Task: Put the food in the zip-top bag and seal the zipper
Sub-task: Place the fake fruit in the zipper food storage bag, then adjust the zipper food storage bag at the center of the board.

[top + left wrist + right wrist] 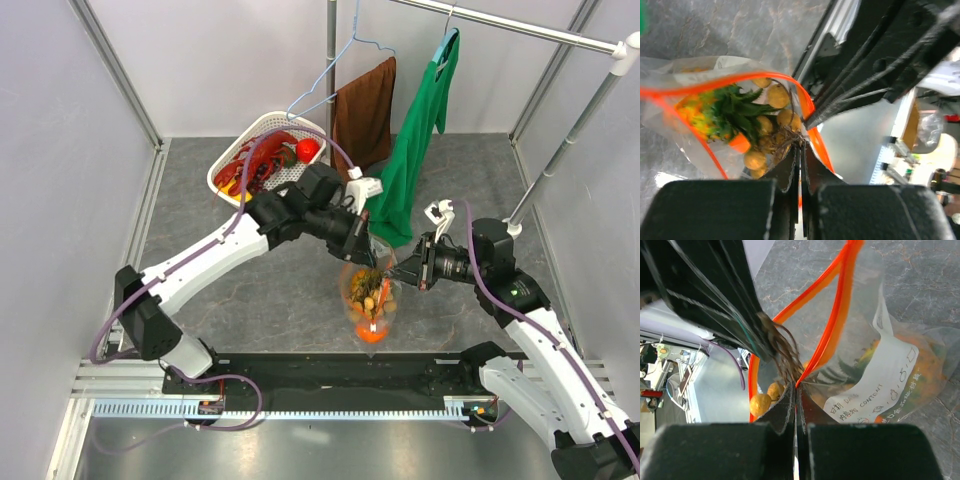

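Left tool (801,150) on grape stem, right tool (796,389) tight on zipper (839,305)

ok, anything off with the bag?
Yes: the grape bunch's brown stem pokes up through the gaping mouth of the zip-top bag, between the two sides of the zipper, held by the left gripper. It could foul the seal.

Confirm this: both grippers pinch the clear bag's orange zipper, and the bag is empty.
Not empty: the left wrist view shows a pineapple and tan grapes inside the bag. The left gripper pinches the grape stem, and only the right gripper pinches the zipper.
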`<state>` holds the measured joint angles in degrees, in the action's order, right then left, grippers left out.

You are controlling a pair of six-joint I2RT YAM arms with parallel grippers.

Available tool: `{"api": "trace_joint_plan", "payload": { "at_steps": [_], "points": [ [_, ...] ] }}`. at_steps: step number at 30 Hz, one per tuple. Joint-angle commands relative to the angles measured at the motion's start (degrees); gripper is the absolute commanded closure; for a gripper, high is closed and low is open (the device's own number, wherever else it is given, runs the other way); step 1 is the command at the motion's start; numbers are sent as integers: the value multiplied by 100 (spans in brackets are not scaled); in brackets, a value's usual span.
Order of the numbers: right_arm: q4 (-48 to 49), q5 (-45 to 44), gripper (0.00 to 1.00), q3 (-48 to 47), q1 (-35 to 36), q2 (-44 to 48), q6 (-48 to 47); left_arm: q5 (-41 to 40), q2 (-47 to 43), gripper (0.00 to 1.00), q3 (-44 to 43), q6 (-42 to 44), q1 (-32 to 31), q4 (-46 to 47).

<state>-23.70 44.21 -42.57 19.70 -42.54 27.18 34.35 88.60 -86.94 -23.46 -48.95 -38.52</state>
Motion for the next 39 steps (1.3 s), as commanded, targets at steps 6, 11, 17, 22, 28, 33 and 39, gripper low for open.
{"api": "trace_joint_plan", "payload": {
  "at_steps": [6, 11, 17, 22, 28, 33, 39],
  "points": [
    [103, 132, 100, -314, -19, 115, -143, -1939, 518, 98, -25, 395, -589, -156],
    [129, 123, 100, -340, -10, 132, -108, -2608, 755, 90, 54, 465, -607, -261],
    [155, 88, 100, -419, -10, 176, -55, -3024, 703, 95, -95, 851, -607, -226],
    [155, -17, 100, -410, -10, 159, 42, -2179, 370, 56, -201, 1150, -642, -287],
    [138, -70, 100, -437, -10, 220, 130, -1599, -482, 15, -341, 1704, -406, -612],
    [138, -167, 100, -367, -10, 282, 182, -747, -853, 15, -342, 1880, 376, -1217],
    [182, -193, 100, -296, -10, 273, 305, 114, -1116, 14, 685, 1802, 1221, -1483]
  ]
}}
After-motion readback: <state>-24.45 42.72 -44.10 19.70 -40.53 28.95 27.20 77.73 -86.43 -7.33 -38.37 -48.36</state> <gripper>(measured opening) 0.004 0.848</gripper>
